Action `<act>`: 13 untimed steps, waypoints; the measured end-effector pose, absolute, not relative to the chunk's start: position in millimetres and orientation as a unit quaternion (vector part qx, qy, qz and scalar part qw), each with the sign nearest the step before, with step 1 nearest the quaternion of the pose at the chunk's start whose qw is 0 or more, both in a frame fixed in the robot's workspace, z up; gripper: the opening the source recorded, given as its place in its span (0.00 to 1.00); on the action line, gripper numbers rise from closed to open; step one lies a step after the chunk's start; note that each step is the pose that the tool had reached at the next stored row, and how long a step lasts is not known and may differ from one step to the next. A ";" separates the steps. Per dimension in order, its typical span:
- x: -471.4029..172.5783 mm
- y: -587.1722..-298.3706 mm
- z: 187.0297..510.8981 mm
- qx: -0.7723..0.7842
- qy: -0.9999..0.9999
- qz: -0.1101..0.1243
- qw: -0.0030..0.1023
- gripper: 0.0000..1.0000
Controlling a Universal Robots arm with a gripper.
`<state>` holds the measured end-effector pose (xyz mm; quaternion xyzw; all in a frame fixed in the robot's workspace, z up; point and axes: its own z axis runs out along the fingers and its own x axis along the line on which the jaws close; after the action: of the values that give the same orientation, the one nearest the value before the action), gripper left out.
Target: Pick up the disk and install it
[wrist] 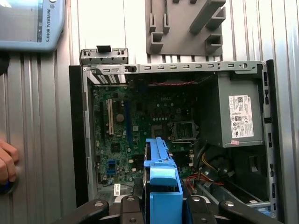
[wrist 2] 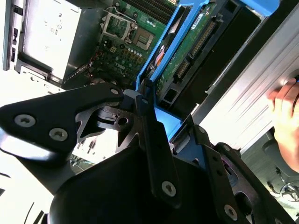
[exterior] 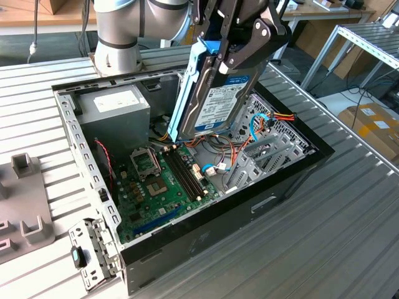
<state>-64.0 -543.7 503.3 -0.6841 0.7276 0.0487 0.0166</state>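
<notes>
The disk [exterior: 218, 99], a dark drive with a white label in a bright blue carrier, hangs tilted on edge above the open computer case [exterior: 293, 180]. My gripper [exterior: 240, 47] is shut on its upper end, black fingers [exterior: 259, 37] clamping both faces. The disk's lower end hovers over the motherboard [exterior: 162, 187], beside the metal drive cage [exterior: 268, 149]. In the second wrist view the disk [wrist 2: 187, 51] runs away from the gripper [wrist 2: 149, 98], its green circuit side showing. In the first wrist view the blue carrier [wrist: 161, 186] sticks out of the gripper [wrist: 161, 207] toward the case.
A grey power supply [exterior: 118, 112] fills the case's far corner, and orange and blue cables [exterior: 262, 128] lie by the cage. A grey fixture block [exterior: 25, 199] sits at the exterior view's left. A person's hand [wrist: 7, 161] rests on the ribbed table beside the case.
</notes>
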 end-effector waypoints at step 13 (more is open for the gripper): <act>-60.1 -549.0 502.5 -0.684 0.728 0.049 0.017 0.37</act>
<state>-60.1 -549.0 502.5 -0.6841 0.7276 0.0487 0.0166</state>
